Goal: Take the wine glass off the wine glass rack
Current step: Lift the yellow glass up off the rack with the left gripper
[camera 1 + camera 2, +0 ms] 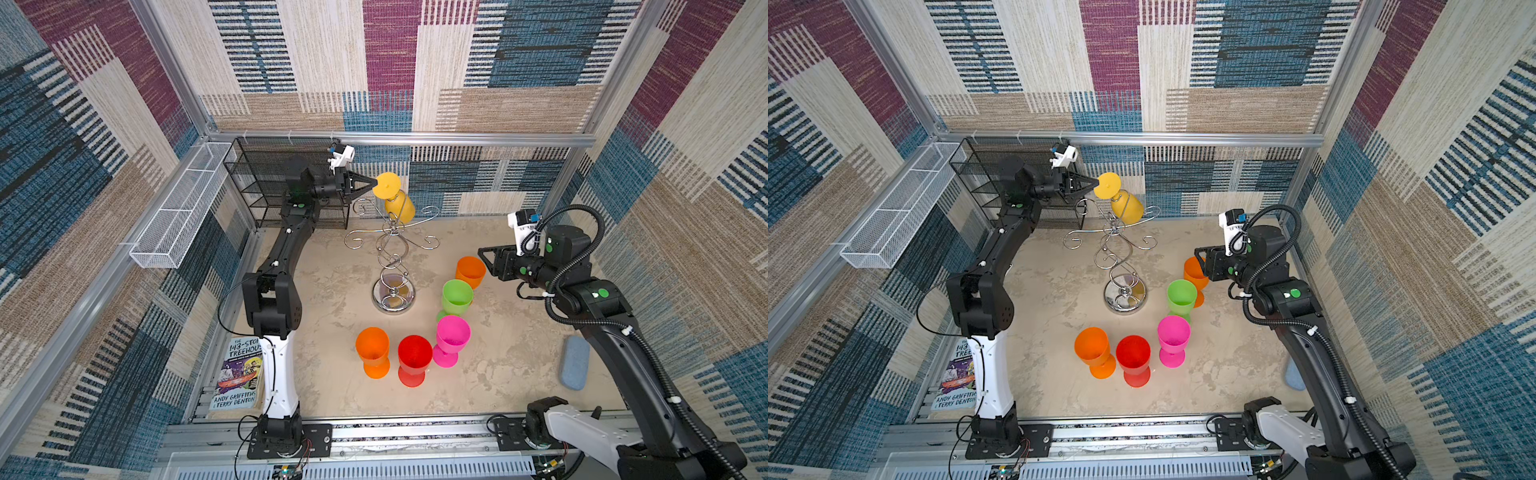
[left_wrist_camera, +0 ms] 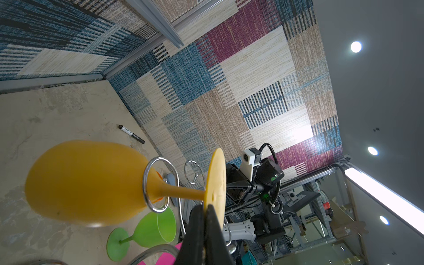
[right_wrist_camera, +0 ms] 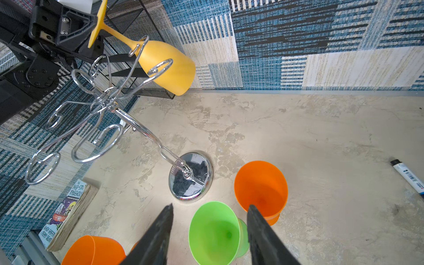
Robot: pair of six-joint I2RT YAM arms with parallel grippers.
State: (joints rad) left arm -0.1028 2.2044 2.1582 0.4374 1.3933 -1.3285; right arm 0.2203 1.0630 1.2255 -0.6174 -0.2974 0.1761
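Robot lab cell: aluminium frame (image 1: 415, 139), patterned wall panels (image 1: 519, 62), arm-mounting rail (image 1: 415, 433).

A paperback book (image 1: 239, 374) lies on the counter, well apart from the left gripper (image 1: 375, 183), by that arm's base. Its cover reads "THE 143-STOR… TREEHOUS…", cut off by the arm, then "ANDY GRIFFITHS" and "TERRY DENTON". A marker (image 3: 409, 177), off to one side of the right gripper (image 3: 210, 207), bears a barcode label too small to read.

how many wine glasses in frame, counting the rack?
6. The yellow glass hangs on the wine glass rack, foot in the left pincer. Standing on the table: back orange glass, green glass, pink glass, red glass, front orange glass. None looks hidden.
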